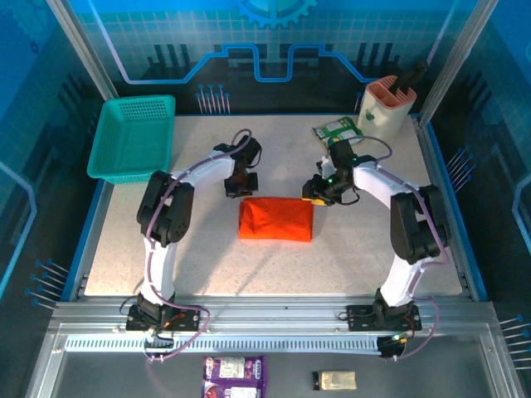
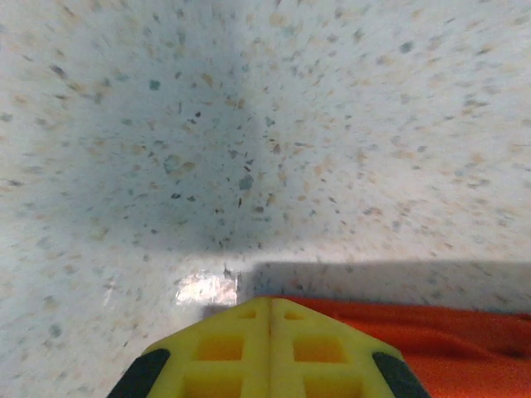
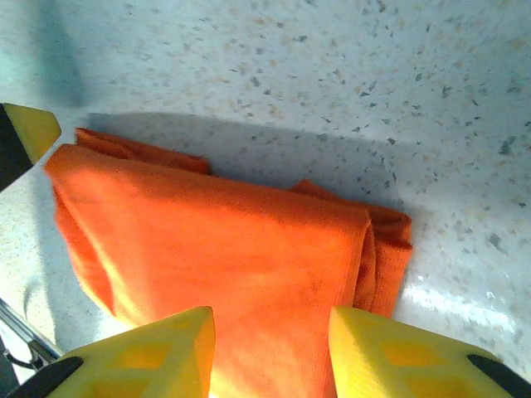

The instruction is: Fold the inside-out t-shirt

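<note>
Top external view: orange t-shirt folded small at the centre of the table, left gripper closed by its far-left corner, right gripper spread at its right edge; folding isn't done yet, arms still at work

The t-shirt is plain orange, the basket teal, the table speckled.

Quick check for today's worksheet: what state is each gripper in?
Left gripper: shut, holding nothing.
Right gripper: open, over the orange t-shirt.
</note>
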Controlling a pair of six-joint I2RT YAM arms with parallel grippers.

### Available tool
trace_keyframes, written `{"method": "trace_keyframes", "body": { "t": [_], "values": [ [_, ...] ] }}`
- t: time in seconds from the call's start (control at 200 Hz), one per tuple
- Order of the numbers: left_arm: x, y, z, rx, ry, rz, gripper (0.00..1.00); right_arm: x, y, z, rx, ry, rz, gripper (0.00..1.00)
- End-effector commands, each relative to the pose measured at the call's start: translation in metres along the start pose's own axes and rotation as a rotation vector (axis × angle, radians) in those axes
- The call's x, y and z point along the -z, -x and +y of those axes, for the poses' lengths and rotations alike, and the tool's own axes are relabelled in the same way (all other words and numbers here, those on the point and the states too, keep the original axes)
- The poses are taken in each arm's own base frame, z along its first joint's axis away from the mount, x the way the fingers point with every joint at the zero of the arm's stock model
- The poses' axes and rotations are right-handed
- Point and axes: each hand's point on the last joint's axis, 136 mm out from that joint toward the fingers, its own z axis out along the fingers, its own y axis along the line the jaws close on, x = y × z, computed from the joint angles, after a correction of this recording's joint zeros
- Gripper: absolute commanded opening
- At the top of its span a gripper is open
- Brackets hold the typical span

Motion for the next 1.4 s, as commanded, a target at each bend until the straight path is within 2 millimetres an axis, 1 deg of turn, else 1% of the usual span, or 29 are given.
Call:
{"method": "trace_keyframes", "body": {
  "t": [0.0, 0.145, 0.27, 0.39, 0.49, 0.575, 0.665, 0.765, 0.8, 0.856, 0.896, 0.996, 1.076, 1.196, 1.266, 1.396],
  "values": [
    [0.056, 0.014, -0.012, -0.027, -0.064, -0.077, 0.04, 0.016, -0.018, -0.004, 0.034, -0.015, 0.029, 0.45],
    [0.067, -0.004, -0.029, -0.032, -0.162, -0.034, 0.05, 0.010, -0.040, -0.010, 0.040, 0.009, 0.070, 0.48],
    [0.071, -0.023, -0.044, -0.038, -0.223, -0.007, 0.05, 0.001, -0.049, -0.013, 0.040, 0.035, 0.095, 0.48],
    [0.064, -0.042, -0.064, -0.029, -0.295, 0.037, 0.05, -0.008, -0.054, -0.019, 0.049, 0.034, 0.114, 0.49],
    [0.054, -0.058, -0.073, -0.027, -0.289, 0.072, 0.05, -0.014, -0.057, -0.022, 0.048, 0.045, 0.127, 0.49],
    [0.047, -0.066, -0.078, -0.021, -0.267, 0.091, 0.04, -0.017, -0.055, -0.021, 0.047, 0.055, 0.129, 0.49],
    [0.050, -0.061, -0.091, -0.013, -0.297, 0.077, 0.04, -0.019, -0.053, -0.021, 0.046, 0.053, 0.130, 0.49],
    [0.060, -0.037, -0.105, -0.034, -0.288, 0.033, 0.04, -0.020, -0.051, -0.028, 0.044, 0.019, 0.126, 0.49],
    [0.062, -0.034, -0.106, -0.044, -0.269, 0.039, 0.03, -0.021, -0.052, -0.031, 0.043, 0.002, 0.131, 0.49],
    [0.064, -0.036, -0.108, -0.056, -0.252, 0.050, 0.03, -0.021, -0.054, -0.033, 0.046, -0.003, 0.134, 0.49],
    [0.064, -0.042, -0.111, -0.069, -0.249, 0.050, 0.03, -0.021, -0.055, -0.034, 0.048, -0.009, 0.134, 0.49],
    [0.055, -0.062, -0.114, -0.079, -0.240, 0.085, 0.03, -0.021, -0.056, -0.036, 0.048, -0.016, 0.137, 0.50],
    [0.040, -0.081, -0.115, -0.086, -0.229, 0.122, 0.03, -0.025, -0.057, -0.036, 0.047, -0.014, 0.141, 0.50],
    [0.020, -0.102, -0.115, -0.092, -0.210, 0.171, 0.02, -0.032, -0.061, -0.035, 0.049, -0.021, 0.150, 0.50],
    [0.012, -0.110, -0.112, -0.098, -0.191, 0.187, 0.02, -0.035, -0.062, -0.035, 0.042, -0.022, 0.153, 0.50],
    [-0.003, -0.115, -0.102, -0.101, -0.148, 0.198, 0.01, -0.039, -0.063, -0.039, 0.035, -0.038, 0.157, 0.50]
  ]
}}
